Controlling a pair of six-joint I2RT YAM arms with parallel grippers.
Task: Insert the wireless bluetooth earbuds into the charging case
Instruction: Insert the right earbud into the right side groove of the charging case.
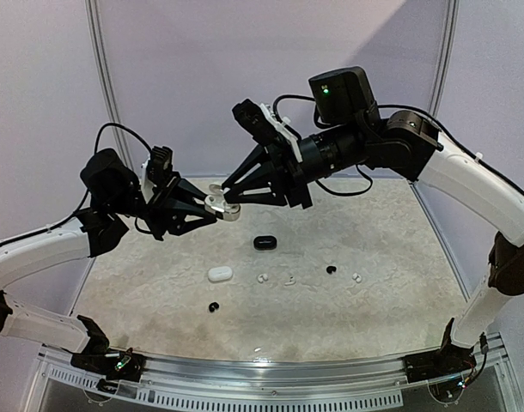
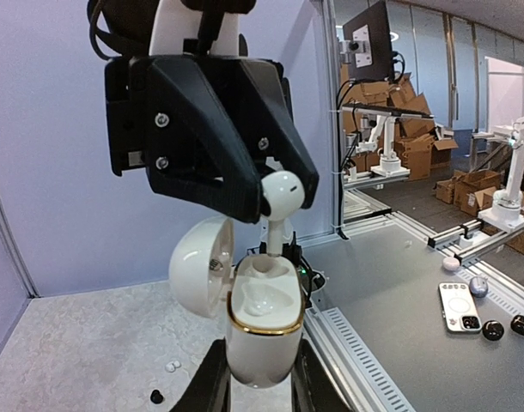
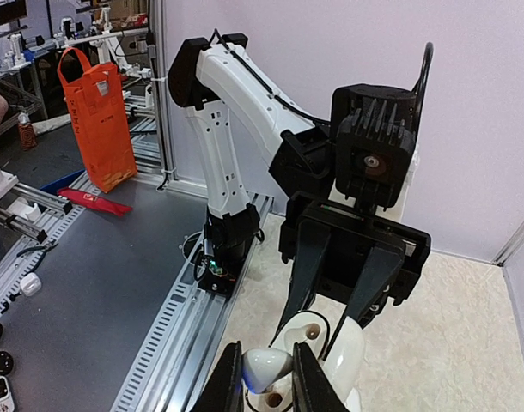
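Left gripper (image 2: 260, 384) clamps the open white charging case (image 2: 262, 330) in mid-air, its lid swung out to nine o'clock. White earbud (image 2: 283, 187) stands at the case's twelve o'clock with its stem dipping into a socket, pinched by the right gripper (image 3: 266, 378). If the stem is misaligned, pushing down could jam it, twist the case in the jaws, or flick the bud loose. Spare buds (image 1: 263, 278) lie on the table (image 1: 391, 318).

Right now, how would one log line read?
left end effector: holds open charging case | right end effector: holds white earbud | stage: stem at socket
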